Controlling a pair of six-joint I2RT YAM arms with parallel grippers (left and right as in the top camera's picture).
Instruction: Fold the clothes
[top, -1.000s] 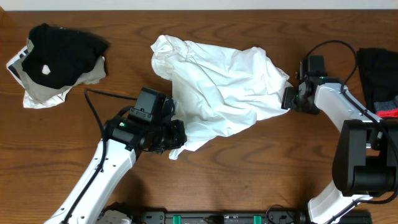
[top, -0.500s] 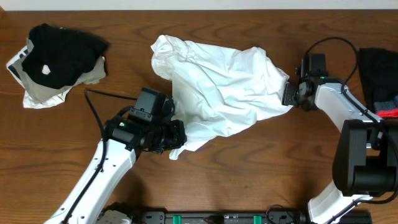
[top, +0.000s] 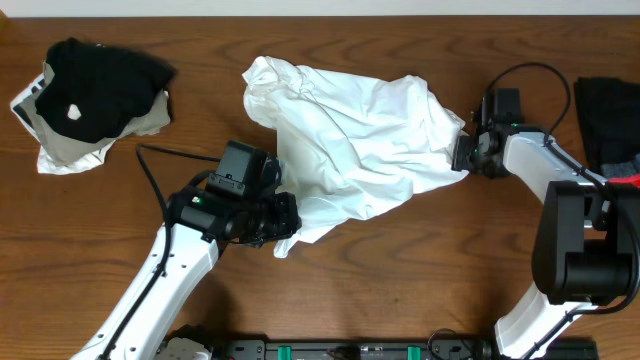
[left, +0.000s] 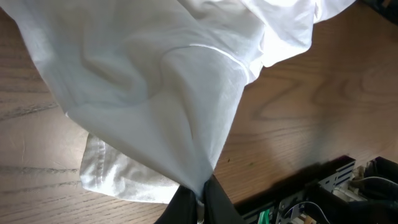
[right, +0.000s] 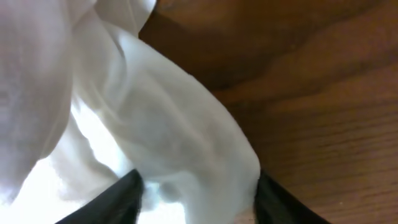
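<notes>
The white T-shirt (top: 360, 140) stretches between both arms: left gripper (top: 285, 222) clamped tight on its near corner, right gripper (top: 462, 155) part-open astride the opposite edge, hold uncertain

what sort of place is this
Likely a robot lab bench: a left arm and right arm at a wooden table, a white T-shirt between them, spare clothes piled aside.

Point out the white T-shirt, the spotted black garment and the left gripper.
white T-shirt (top: 360, 130), overhead view, crumpled middle.
black garment (top: 108, 75), overhead view, dark top.
left gripper (left: 200, 202), left wrist view, between fingertips.
</notes>
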